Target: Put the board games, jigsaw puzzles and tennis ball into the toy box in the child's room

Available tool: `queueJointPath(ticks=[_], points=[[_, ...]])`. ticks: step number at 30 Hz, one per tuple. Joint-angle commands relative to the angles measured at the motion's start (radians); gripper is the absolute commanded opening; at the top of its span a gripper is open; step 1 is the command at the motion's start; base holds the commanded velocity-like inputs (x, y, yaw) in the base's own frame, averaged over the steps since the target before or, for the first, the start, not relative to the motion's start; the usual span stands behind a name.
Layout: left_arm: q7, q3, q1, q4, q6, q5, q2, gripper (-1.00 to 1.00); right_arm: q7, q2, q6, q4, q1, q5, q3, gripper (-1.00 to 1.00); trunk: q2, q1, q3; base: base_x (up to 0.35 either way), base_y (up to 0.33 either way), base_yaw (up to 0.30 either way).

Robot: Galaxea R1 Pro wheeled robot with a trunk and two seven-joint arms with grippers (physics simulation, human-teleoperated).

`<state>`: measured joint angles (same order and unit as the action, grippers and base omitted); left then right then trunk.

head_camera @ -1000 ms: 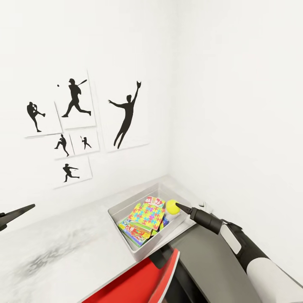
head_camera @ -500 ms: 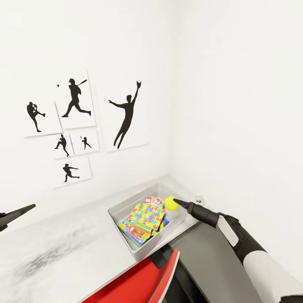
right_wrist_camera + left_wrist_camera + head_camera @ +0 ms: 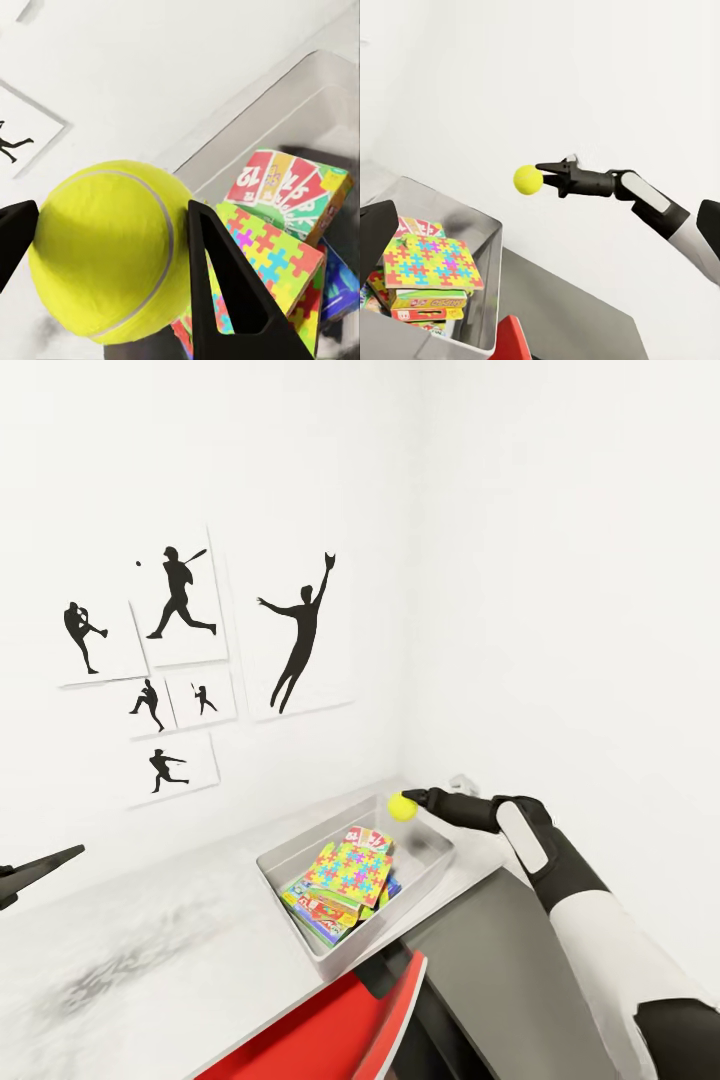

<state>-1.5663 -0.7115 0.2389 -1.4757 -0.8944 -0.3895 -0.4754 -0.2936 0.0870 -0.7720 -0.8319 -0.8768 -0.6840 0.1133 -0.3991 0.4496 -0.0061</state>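
My right gripper (image 3: 410, 800) is shut on the yellow-green tennis ball (image 3: 402, 806), holding it in the air above the far right corner of the toy box (image 3: 285, 852). The right wrist view has the ball (image 3: 112, 247) squeezed between two black fingers (image 3: 225, 292). In the box lies a mosaic jigsaw puzzle (image 3: 350, 870) on top of stacked board games, with the Skip-Bo box (image 3: 366, 838) behind it and a blue box (image 3: 341, 289) under the puzzle's edge. My left gripper (image 3: 40, 865) hovers open at the far left over the table (image 3: 150, 950).
A red-and-white chair (image 3: 340, 1020) stands close in front of the table, below the box. The lower dark grey section (image 3: 500, 980) runs under my right arm. White walls meet in a corner behind the box, with baseball silhouettes (image 3: 180, 660) on the left wall.
My right arm has risen and swung a little left, carrying the ball from low over the box's right end to higher above its far corner. The left gripper has not moved.
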Motion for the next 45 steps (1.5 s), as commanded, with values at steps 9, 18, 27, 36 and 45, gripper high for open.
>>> queueJointPath(ticks=[9, 18, 27, 36, 45], points=[[-0.004, 0.0, 0.0, 0.0, -0.011, 0.001, 0.0, 1.0, 0.397, -0.123, -0.089, 0.007, -0.08, 0.012, 0.003, -1.0, -0.001, 0.0, -0.001, 0.0, 0.0, 0.0], [-0.004, 0.0, 0.0, 0.0, -0.011, 0.001, 0.0, 1.0, 0.562, -0.144, -0.149, 0.003, -0.098, 0.017, 0.005, -1.0, -0.001, 0.0, -0.001, 0.0, 0.0, 0.0], [-0.004, 0.0, 0.0, 0.0, -0.011, 0.001, 0.0, 1.0, 0.651, -0.146, -0.157, -0.009, -0.099, 0.023, 0.012, -1.0, -0.001, 0.0, -0.003, 0.0, 0.0, 0.0], [-0.004, 0.097, 0.001, -0.002, -0.011, 0.003, 0.001, 1.0, 0.665, -0.145, -0.158, -0.01, -0.109, 0.024, 0.015, -1.0, -0.001, 0.0, -0.017, 0.0, 0.0, 0.0], [-0.004, 0.387, 0.133, -0.001, -0.107, 0.013, 0.005, 1.0, 0.664, -0.145, -0.157, -0.011, -0.118, 0.024, 0.015, -1.0, -0.001, 0.0, -0.032, 0.0, 0.0, 0.0]])
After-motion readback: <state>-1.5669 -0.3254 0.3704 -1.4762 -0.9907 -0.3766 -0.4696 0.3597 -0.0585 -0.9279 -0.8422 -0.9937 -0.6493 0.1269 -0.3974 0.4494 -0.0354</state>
